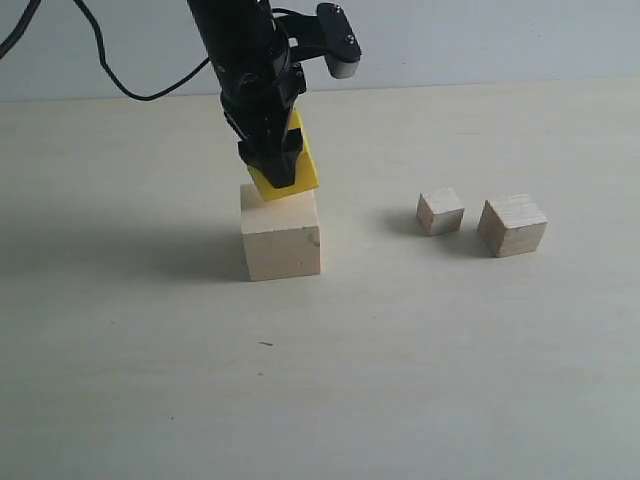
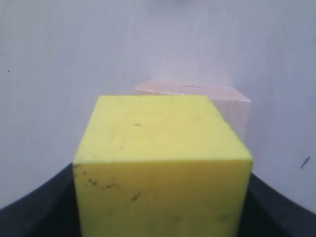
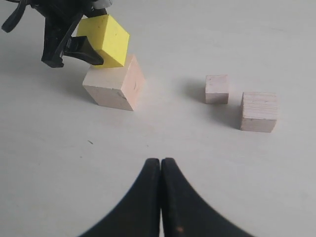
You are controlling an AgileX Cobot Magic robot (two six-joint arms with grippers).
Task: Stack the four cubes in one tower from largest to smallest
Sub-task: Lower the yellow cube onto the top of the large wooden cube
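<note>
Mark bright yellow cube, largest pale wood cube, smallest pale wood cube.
bright yellow cube [image 1: 308, 168], exterior view, right side.
largest pale wood cube [image 1: 283, 252], exterior view, front face.
smallest pale wood cube [image 1: 446, 219], exterior view, front face.

- My left arm [image 1: 238, 40] reaches down from the top of the exterior view, its wrist aimed steeply downward.
- My left tool [image 1: 280, 165] is clamped on the yellow cube [image 1: 304, 170], one dark finger on each side, the jaws spread wide by it.
- My right tool [image 3: 161, 165] has its two black fingers [image 3: 143, 197] pressed tip to tip, gripping nothing, well apart from my left tool.
</note>
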